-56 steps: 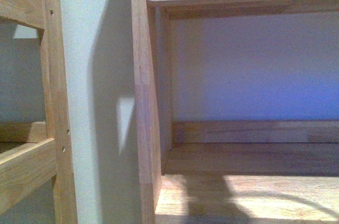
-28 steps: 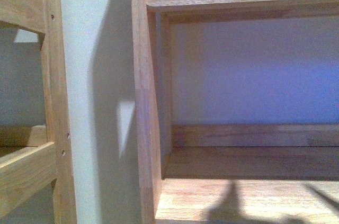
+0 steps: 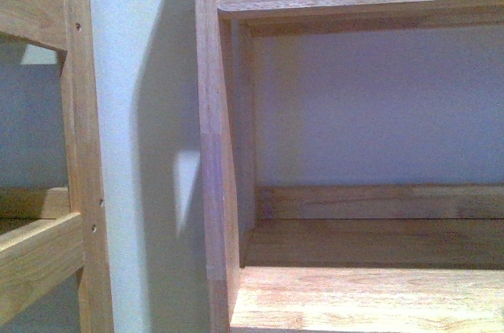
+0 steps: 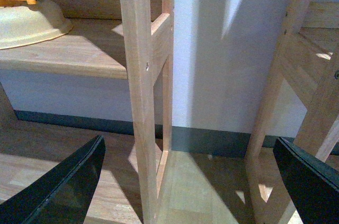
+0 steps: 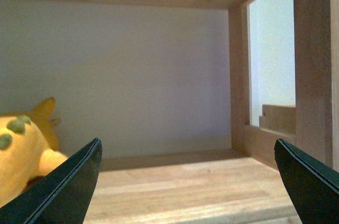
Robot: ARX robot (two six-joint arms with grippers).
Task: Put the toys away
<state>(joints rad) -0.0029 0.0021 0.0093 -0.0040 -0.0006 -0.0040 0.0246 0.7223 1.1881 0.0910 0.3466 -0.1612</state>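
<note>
The orange-yellow plush toy with green spots and a small tuft lies on a wooden shelf board inside a compartment, against the back wall, in the right wrist view. My right gripper is open and empty, in front of the shelf, with the plush off to the side beyond one black finger. My left gripper is open and empty, facing a wooden upright between two shelf units. Neither gripper shows in the front view.
The front view shows a wooden shelf compartment with a side post and a second wooden frame at the left. In the left wrist view a cream bowl-like toy with an orange fence sits on a shelf.
In the front view the camera rose slightly, and the dark arm shadows on the shelf board have shrunk and gone.
</note>
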